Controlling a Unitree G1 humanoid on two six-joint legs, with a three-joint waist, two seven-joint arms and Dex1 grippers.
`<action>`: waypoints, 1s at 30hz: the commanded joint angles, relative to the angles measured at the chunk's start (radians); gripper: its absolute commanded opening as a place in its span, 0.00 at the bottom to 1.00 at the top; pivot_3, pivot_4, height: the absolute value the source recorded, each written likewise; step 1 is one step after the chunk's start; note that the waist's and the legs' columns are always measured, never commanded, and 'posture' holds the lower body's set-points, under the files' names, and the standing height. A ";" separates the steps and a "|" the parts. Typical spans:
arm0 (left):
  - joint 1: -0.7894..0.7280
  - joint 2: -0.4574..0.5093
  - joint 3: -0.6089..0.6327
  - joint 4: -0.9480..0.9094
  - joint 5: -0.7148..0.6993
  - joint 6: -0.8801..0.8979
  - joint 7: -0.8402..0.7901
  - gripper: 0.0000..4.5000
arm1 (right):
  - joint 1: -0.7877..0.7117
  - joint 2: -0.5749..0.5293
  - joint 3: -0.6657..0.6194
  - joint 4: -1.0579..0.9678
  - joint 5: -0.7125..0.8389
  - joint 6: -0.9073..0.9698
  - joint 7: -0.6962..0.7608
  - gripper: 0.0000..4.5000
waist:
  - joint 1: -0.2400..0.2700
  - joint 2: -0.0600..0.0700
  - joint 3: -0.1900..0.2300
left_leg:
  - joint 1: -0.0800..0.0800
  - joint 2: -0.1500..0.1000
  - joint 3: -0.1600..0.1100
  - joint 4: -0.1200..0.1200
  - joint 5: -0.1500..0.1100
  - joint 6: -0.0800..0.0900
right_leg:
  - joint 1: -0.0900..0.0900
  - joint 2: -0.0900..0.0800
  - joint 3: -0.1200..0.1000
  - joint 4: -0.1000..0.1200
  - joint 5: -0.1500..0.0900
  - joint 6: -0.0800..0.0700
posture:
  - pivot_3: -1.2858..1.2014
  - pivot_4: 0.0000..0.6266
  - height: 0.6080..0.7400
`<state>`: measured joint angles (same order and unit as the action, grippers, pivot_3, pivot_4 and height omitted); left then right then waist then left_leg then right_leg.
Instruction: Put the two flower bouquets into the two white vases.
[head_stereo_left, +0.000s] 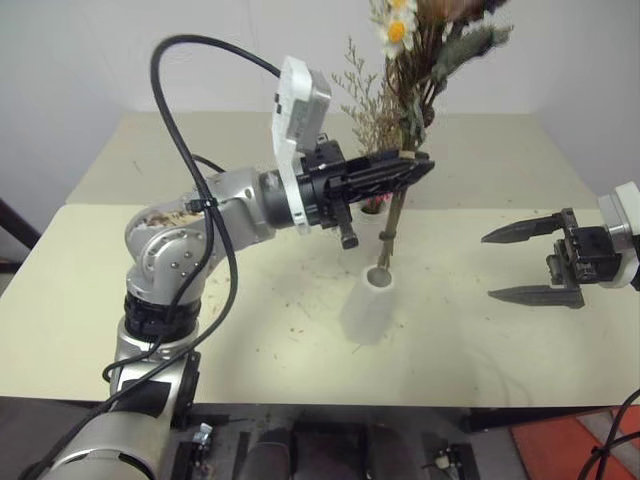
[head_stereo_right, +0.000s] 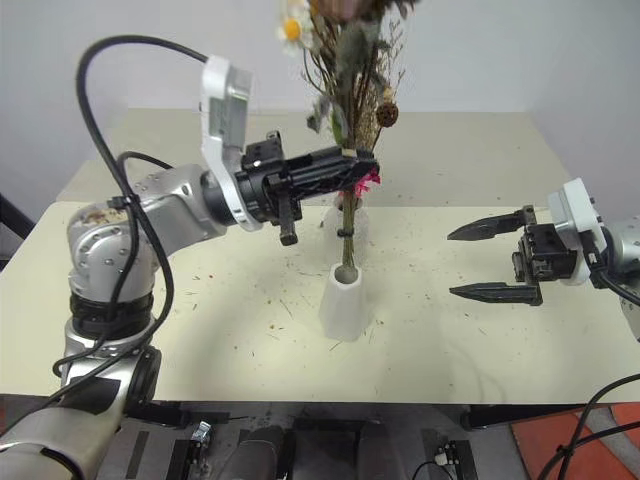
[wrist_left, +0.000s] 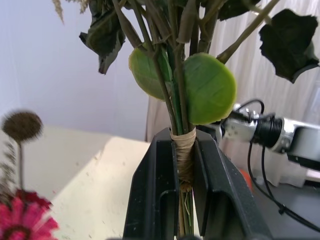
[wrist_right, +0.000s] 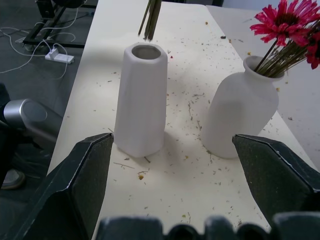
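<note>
My left gripper (head_stereo_left: 405, 168) is shut on the twine-bound stems of a flower bouquet (wrist_left: 183, 150) with green leaves and white daisy-like heads (head_stereo_left: 397, 30). It holds the bunch upright over the tapered white vase (head_stereo_left: 370, 305). The stem tips (wrist_right: 150, 30) hang just above that vase's wide mouth (wrist_right: 145, 51), not inside it. Behind stands the rounded white vase (wrist_right: 240, 117), which holds the other flower bouquet with its magenta daisy (wrist_right: 282, 22) and brown seed ball (wrist_left: 21, 125). My right gripper (head_stereo_left: 520, 265) is open and empty, off to the right of both vases, pointing at them.
Both vases stand mid-table on the pale table top (head_stereo_left: 250, 330), which is littered with dried plant crumbs. A black cable (head_stereo_left: 215, 230) loops over my left arm. Free table room lies to the left and in front of the vases.
</note>
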<state>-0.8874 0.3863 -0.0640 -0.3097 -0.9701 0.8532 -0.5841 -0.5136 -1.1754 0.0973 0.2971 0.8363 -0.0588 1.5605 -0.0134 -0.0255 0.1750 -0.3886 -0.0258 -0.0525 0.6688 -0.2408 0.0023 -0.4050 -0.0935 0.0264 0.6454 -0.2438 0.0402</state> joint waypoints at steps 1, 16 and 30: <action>0.000 -0.013 -0.013 -0.011 0.034 -0.023 -0.029 0.03 | 0.003 -0.003 -0.050 -0.013 0.000 -0.016 0.054 1.00 | 0.000 0.000 0.000 | 0.000 0.000 0.000 0.000 0.000 0.000 | 0.000 0.000 0.000 0.000 0.000 0.000 | 0.52 0.24 1.00; 0.093 -0.013 -0.064 -0.013 0.138 -0.024 -0.111 0.03 | 0.026 0.020 -0.091 -0.029 -0.016 -0.002 0.054 1.00 | 0.000 0.000 0.000 | 0.000 0.001 0.000 0.000 0.000 0.000 | 0.000 0.000 0.000 0.000 0.000 0.000 | 0.52 0.24 1.00; 0.197 0.094 -0.045 -0.082 0.128 0.017 -0.206 0.87 | 0.032 0.040 -0.110 -0.027 -0.036 0.006 0.054 1.00 | 0.000 0.000 0.000 | 0.000 0.002 0.000 0.000 0.000 0.000 | 0.000 0.000 0.000 0.000 0.000 0.000 | 0.52 0.24 1.00</action>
<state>-0.6921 0.4694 -0.1341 -0.3477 -0.8266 0.8662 -0.7786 -0.4836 -1.1315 0.0285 0.2834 0.7990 -0.0567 1.5611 -0.0134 -0.0255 0.1750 -0.3882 -0.0241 -0.0528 0.6690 -0.2410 0.0026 -0.4048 -0.0932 0.0265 0.6455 -0.2438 0.0403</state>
